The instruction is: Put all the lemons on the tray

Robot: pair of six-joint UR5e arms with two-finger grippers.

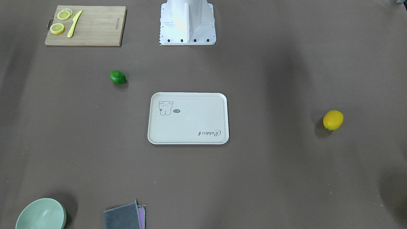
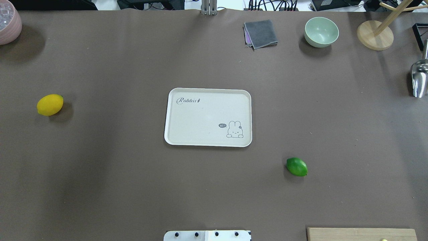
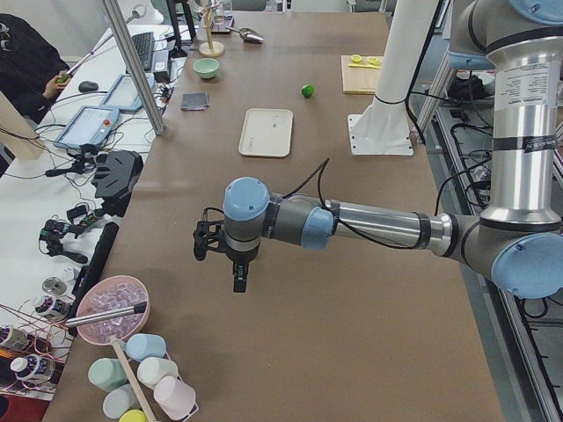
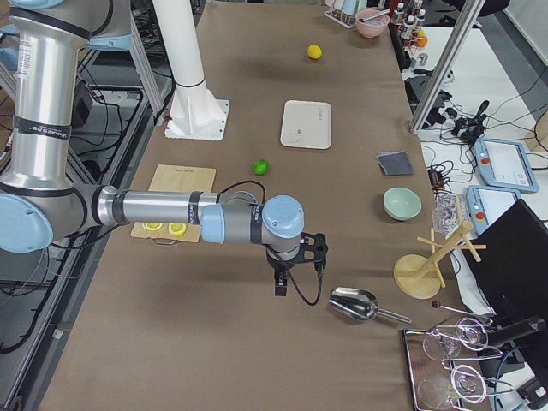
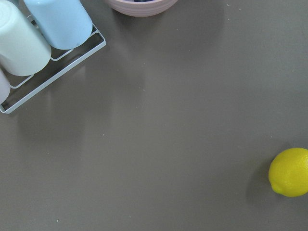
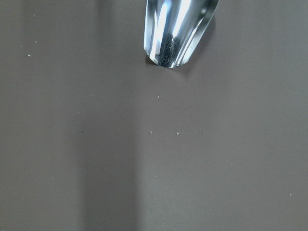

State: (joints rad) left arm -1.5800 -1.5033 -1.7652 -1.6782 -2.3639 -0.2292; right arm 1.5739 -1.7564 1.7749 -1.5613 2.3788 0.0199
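The cream-white tray (image 2: 200, 113) lies at the table's middle with nothing on it; it also shows in the front-facing view (image 1: 190, 124). The yellow lemon (image 2: 49, 104) lies far to the tray's left and shows at the left wrist view's right edge (image 5: 290, 172). The green lemon (image 2: 296, 166) lies on the table to the tray's near right (image 1: 118, 77). My left gripper (image 3: 239, 283) hangs above the table's left end, my right gripper (image 4: 280, 287) above its right end. Both show only in the side views, so I cannot tell whether they are open or shut.
A bamboo cutting board (image 1: 95, 27) with lemon slices and a yellow knife lies near the base. A green bowl (image 2: 321, 31), grey cloth (image 2: 260, 33), wooden stand (image 2: 374, 35), metal scoop (image 2: 419, 78) and pink bowl (image 2: 8, 21) line the far edge and ends. Cups in a rack (image 5: 38, 33) stand by the left end.
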